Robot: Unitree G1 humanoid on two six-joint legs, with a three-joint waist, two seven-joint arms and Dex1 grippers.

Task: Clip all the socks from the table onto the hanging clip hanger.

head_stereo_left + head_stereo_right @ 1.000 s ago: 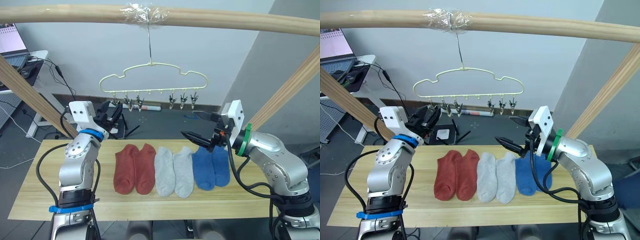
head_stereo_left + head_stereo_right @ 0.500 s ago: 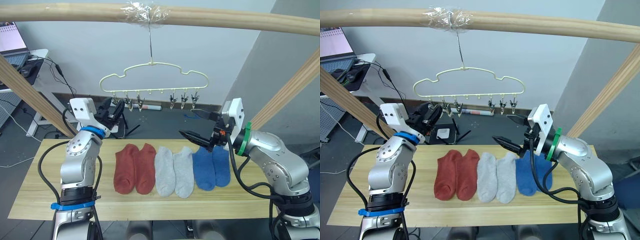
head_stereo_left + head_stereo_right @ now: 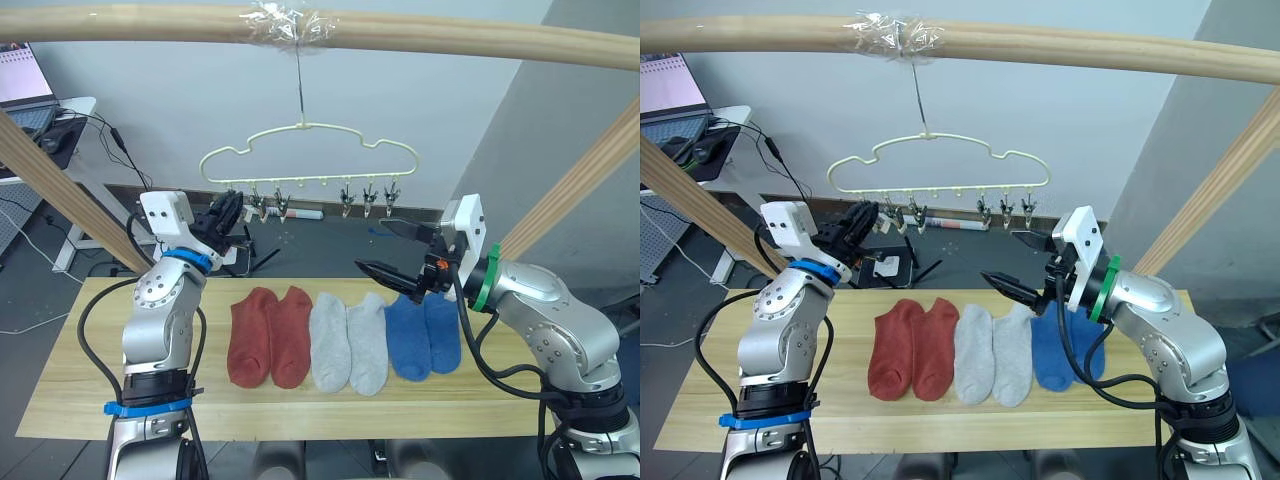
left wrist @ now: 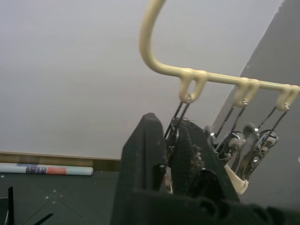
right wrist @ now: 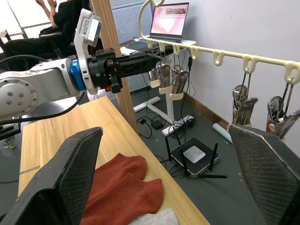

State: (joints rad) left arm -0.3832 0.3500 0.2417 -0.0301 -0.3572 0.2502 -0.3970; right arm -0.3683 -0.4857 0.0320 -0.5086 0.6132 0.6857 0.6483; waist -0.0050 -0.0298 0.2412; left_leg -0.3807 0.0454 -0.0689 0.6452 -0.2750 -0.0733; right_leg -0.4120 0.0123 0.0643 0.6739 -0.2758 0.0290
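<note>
six socks flat on table, left gripper up at the hanger's end clip

socks: all six lie side by side on the table (image 3: 90,370), toes toward the robot. two rust-red socks (image 3: 268,336) on the left, two light grey socks (image 3: 347,342) in the middle, two blue socks (image 3: 424,335) on the right. neighbours touch or slightly overlap. the cuffs of the blue pair are partly hidden behind the right gripper's fingers.

clip hanger (image 3: 306,152): hangs by its hook from the wooden pole (image 3: 450,36) above the table, under a wad of clear tape. a row of metal clips dangles from its lower bar, none holding a sock.

hard to make out: in the left wrist view the clip (image 4: 176,129) sits right against the fingertips; whether it is pinched between them or just behind cannot be told.

left gripper (image 3: 228,211): arm bent up at the elbow, forearm raised, fingers pointing at the leftmost clip of the hanger. fingers close together, only a thin gap.

right gripper (image 3: 392,252): held above the table over the blue and grey cuffs, forearm roughly level, pointing toward the robot's left. fingers spread wide apart, grasping nothing.
</note>
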